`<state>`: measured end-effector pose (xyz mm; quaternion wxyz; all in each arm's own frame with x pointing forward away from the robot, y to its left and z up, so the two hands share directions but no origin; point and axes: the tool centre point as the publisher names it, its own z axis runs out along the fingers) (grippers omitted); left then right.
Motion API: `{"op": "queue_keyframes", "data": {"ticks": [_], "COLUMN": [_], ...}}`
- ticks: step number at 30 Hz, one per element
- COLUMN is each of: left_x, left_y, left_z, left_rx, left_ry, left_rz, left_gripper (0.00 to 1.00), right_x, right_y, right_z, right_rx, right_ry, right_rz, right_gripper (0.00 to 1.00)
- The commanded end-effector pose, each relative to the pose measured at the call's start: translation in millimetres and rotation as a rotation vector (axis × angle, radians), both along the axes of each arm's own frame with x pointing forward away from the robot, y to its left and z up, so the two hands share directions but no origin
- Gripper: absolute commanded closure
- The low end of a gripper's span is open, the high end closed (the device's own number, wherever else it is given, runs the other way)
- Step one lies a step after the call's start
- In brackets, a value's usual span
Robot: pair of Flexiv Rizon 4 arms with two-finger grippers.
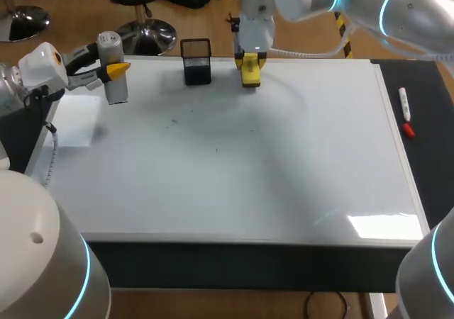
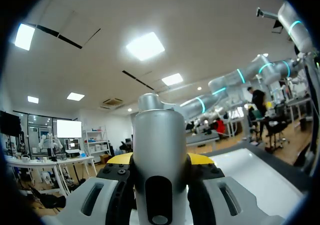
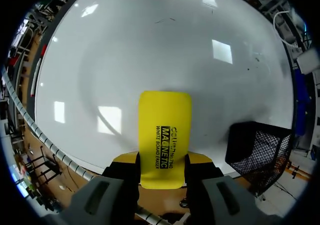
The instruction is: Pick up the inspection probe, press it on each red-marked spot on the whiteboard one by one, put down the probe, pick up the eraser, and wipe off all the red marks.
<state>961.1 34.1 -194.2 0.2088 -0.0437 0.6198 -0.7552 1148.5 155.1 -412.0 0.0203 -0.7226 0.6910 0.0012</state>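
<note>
Two tools are up. The whiteboard [image 1: 234, 163] fills the bench. At ten o'clock the left end effector [image 1: 113, 69] clamps the probe [image 1: 117, 91] mid-barrel; it looks rigid, slick and weighty. At twelve o'clock the right end effector [image 1: 250, 58] pinches the eraser [image 1: 250, 76] near one end; it looks light and stiff.

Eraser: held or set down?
Held. In the right wrist view the yellow eraser sits clamped between the right tool's two tips, whiteboard ahead. Contact with the board: cannot tell.

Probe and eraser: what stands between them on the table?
A black mesh cup stands between the probe and the eraser, nearer the eraser; the head view shows it.
</note>
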Motion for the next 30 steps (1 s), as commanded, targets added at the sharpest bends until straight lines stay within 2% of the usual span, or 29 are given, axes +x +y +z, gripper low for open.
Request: {"op": "queue_keyframes", "data": {"ticks": [1, 18, 19, 20, 21, 30], "left_x": [-1.0, -1.0, -1.0, -1.0, -1.0, -1.0], "left_y": [-1, -1, -1, -1, -1, -1], "left_z": [1.2, 1.2, 1.2, 1.2, 1.2, 1.2], "left_rx": [0.0, 0.0, 0.0, 0.0, 0.0, 0.0], "left_ry": [-0.002, -0.002, -0.002, -0.002, -0.002, -0.002], "left_rz": [0.004, 0.004, 0.004, 0.004, 0.004, 0.004], "left_gripper": [1.0, 1.0, 1.0, 1.0, 1.0, 1.0], "right_x": [-5.2, -9.4, -9.4, -9.2, -8.9, -11.3], "right_y": [1, -2, -2, -3, -3, -18], "right_z": [-2, -10, -9, -9, -8, 3], "right_rx": [-0.009, -0.011, -0.012, -0.014, -0.013, 0.016], "right_ry": [-0.023, -0.035, -0.035, -0.036, -0.036, -0.043], "right_rz": [0.001, -0.033, -0.035, -0.04, -0.041, -0.108], "right_gripper": [1.0, 1.0, 0.85, 0.54, 0.0, 0.0]}}
